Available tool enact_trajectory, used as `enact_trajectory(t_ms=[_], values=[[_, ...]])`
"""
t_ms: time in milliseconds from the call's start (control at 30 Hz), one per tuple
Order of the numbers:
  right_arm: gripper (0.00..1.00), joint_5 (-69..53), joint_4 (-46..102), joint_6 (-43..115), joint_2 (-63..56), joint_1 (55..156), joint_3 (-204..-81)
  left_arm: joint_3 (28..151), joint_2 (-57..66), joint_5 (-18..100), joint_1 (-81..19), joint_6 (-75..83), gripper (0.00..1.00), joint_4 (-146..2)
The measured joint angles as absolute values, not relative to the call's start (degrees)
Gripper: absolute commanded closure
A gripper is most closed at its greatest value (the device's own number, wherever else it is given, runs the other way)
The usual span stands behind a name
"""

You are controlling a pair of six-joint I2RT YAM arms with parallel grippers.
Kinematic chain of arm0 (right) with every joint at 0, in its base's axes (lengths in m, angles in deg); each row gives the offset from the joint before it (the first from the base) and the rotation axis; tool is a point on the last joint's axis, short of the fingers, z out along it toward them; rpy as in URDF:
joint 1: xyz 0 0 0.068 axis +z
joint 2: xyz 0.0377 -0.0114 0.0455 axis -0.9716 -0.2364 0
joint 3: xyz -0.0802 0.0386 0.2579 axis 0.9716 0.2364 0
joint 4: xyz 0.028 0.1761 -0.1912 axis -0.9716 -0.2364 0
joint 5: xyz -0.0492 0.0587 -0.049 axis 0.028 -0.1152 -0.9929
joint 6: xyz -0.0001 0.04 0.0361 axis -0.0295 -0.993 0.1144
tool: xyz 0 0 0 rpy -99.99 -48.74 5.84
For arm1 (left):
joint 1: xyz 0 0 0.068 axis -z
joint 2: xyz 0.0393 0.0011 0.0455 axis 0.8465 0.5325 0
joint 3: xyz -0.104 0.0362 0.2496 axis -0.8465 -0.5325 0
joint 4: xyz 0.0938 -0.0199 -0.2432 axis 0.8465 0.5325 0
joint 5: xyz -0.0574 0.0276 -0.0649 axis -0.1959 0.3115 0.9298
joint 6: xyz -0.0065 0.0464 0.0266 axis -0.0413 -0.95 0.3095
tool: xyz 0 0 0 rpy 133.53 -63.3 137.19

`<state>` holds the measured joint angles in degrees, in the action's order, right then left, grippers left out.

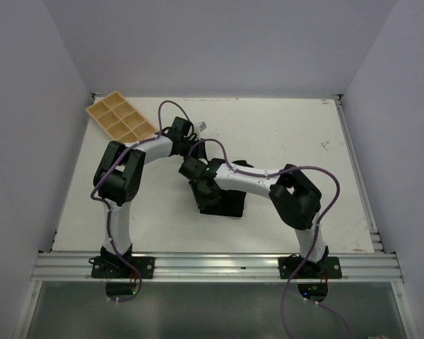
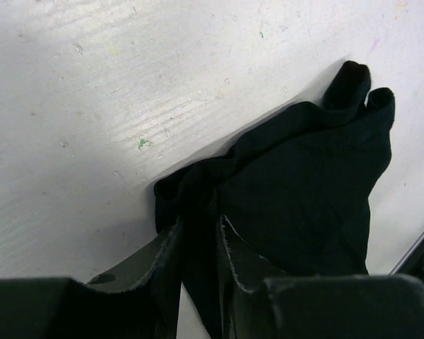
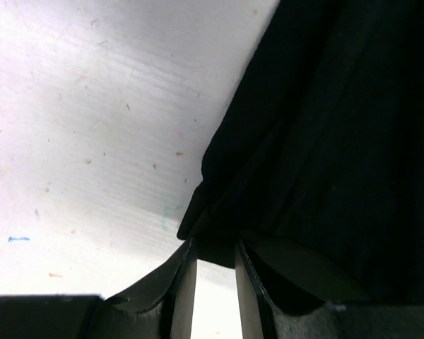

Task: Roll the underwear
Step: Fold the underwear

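**Underwear bunched mid-table, both my grippers at its edge**

Underwear [image 1: 222, 203] lies near the middle of the table [image 1: 283, 134], a little toward my side. From above it is a dark, flat patch partly covered by my right arm [image 1: 251, 180]. Both my wrists meet over its far left part.

My left gripper [image 2: 199, 222] sits low at one crumpled corner. Its jaws stand a narrow gap apart, and a dark fold of fabric fills that gap. I cannot tell whether they press the fold or only straddle it. From this wrist the cloth spreads away to the right across the white tabletop, wrinkled near the jaws and smoother farther off. It ends in two rounded lobes at its far end.

My right gripper [image 3: 215, 244] is down at another edge. Its jaws are also slightly apart, with bare table showing between them lower down. A corner of the cloth sits right between the tips, and more of it lies beneath and beyond the right-hand jaw. I cannot tell if this is a pinch or loose contact. The black fabric fills the right side of this view, its border running on a slant.

A tan tray [image 1: 120, 118] with compartments rests at the far left corner, well apart from the cloth.
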<state>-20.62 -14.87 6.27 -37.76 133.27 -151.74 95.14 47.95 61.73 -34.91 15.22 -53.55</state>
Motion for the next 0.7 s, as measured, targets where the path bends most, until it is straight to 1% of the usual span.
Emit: enact_trajectory(t_ms=[33,133,200,333,467,600,700], values=[[0.67,-20.25,-14.89,6.27,-37.52,133.25,-151.76,95.14,47.43,61.03,-34.93,15.02,0.68,-53.2],[0.67,-18.76,-15.94,6.25,-35.75,132.79,-151.74,95.14,45.46,59.85,-35.2,14.87,0.54,-52.3],[0.66,-17.95,-16.77,6.14,-32.88,132.33,-151.65,95.25,43.75,59.17,-35.54,14.87,0.52,-51.52],[0.67,-17.05,-17.19,4.85,-24.1,130.91,-150.1,95.97,40.1,57.62,-36.07,14.67,0.49,-50.38],[0.68,-17.43,-17.63,2.6,-15.36,127.24,-146.8,96.43,36.32,55.33,-36.29,13.8,0.49,-48.46],[0.67,-17.75,-18.02,0.83,-11.09,117.16,-144.02,95.21,31.21,52.55,-36.48,12.88,0.51,-46.66],[0.63,-17.78,-18.0,0.58,-12.08,108.7,-143.58,89.15,23.82,52.53,-36.22,12.82,0.51,-47.06]])
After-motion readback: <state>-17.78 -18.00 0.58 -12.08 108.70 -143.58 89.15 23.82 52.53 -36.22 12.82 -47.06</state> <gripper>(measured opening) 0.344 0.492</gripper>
